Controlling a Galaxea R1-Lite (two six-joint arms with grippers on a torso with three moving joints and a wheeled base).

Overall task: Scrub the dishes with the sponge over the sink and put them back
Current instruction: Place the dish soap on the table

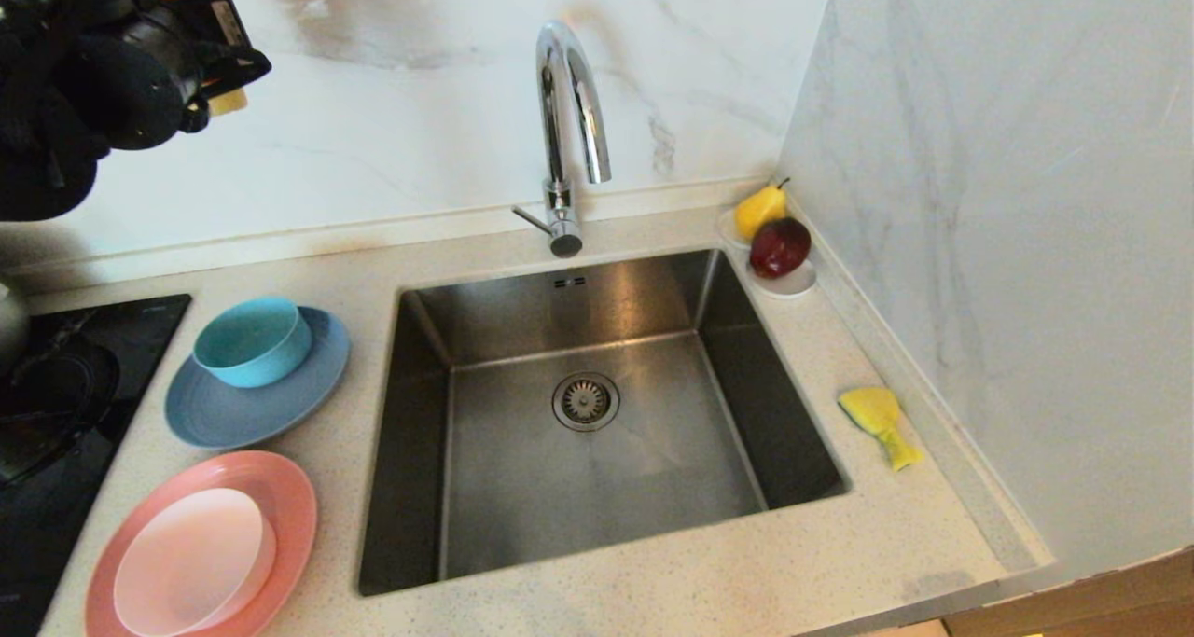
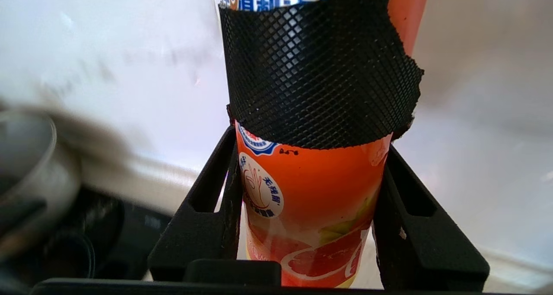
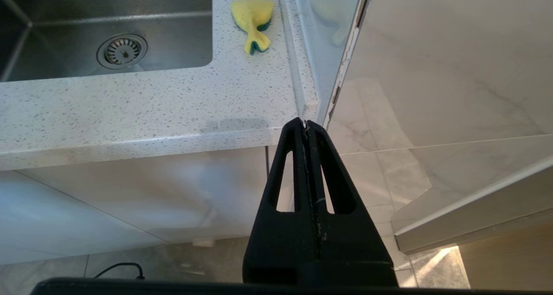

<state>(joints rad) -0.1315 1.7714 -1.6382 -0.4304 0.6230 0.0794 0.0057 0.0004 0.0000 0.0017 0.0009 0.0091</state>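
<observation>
Seen from above: large square stainless-steel sink [image 1: 597, 422] with round central drain strainer and tall chrome gooseneck tap [image 1: 569, 124], set into a pale speckled stone tabletop [image 1: 746, 562]. To the sink's left, teal bowl [image 1: 252, 341] sitting on a large grey-blue plate [image 1: 229, 413]; nearer the front edge, pale pink-white bowl [image 1: 194, 562] resting in a large salmon-pink plate [image 1: 280, 497]. To the sink's right, near the marble side wall, small yellow sponge with dark green scouring side and narrow tail [image 1: 880, 422], lying flat on the tabletop, untouched. In the back right corner, small white saucer [image 1: 788, 284] bearing a yellow pear [image 1: 758, 210] and a dark red apple [image 1: 780, 247]. Black hob [image 1: 65, 413] at far left.

Left claw [image 2: 309, 200] raised high at upper left before the back wall, clamped on an orange printed bottle wrapped in a band of black mesh [image 2: 311, 191]. Right claw [image 3: 306, 128] parked low before the tabletop's front edge, fingers pressed together, holding nothing.
</observation>
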